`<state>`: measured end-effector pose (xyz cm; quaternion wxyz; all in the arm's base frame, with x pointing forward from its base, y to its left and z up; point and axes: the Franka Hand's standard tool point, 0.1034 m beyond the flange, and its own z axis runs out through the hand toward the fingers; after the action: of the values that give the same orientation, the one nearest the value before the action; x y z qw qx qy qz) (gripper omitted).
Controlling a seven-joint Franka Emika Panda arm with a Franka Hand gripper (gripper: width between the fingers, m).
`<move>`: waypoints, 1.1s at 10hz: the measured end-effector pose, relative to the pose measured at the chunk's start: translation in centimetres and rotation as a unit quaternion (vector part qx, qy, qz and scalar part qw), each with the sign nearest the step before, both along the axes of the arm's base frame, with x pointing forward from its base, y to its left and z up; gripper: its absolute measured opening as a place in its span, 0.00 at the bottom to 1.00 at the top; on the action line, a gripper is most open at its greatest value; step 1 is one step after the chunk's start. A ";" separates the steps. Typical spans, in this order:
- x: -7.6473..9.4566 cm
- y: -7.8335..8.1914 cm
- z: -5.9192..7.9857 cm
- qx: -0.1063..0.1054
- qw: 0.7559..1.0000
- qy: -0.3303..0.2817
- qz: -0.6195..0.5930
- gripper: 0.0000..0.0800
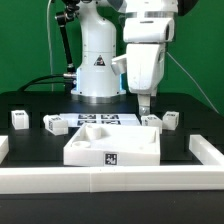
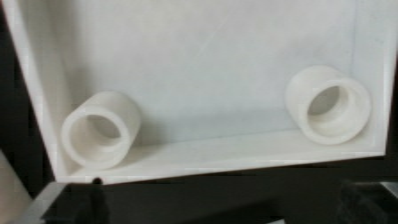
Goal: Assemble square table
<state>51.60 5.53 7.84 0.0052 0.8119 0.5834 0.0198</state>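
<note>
A black table (image 1: 30, 140) is standing before a green backdrop, with a low white border wall (image 1: 110, 180) running along the lower edge of the exterior view. The square slab (image 1: 112, 146) is lying mid-frame, rim up, and two of its round sockets (image 2: 326, 103) are showing in the wrist view. Small legs (image 1: 19, 119) are lying on either side of it. The gripper (image 1: 145, 104) is hanging at the slab's upper right corner. Its fingers are wide apart, and they are not holding anything.

Free room over the square slab (image 1: 90, 152) (loose legs (image 1: 52, 124) on either side)
</note>
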 end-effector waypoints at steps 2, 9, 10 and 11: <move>-1.6 -0.9 -1.2 0.001 1.000 0.004 0.003 0.81; -4.5 -1.9 -3.3 0.004 1.000 0.007 0.009 0.81; -5.5 -1.5 -4.2 0.007 1.000 0.004 0.012 0.81; -6.1 -1.6 -4.8 0.008 1.000 0.011 0.012 0.81</move>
<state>45.45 3.93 3.04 -0.0077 0.8052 0.5928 0.0154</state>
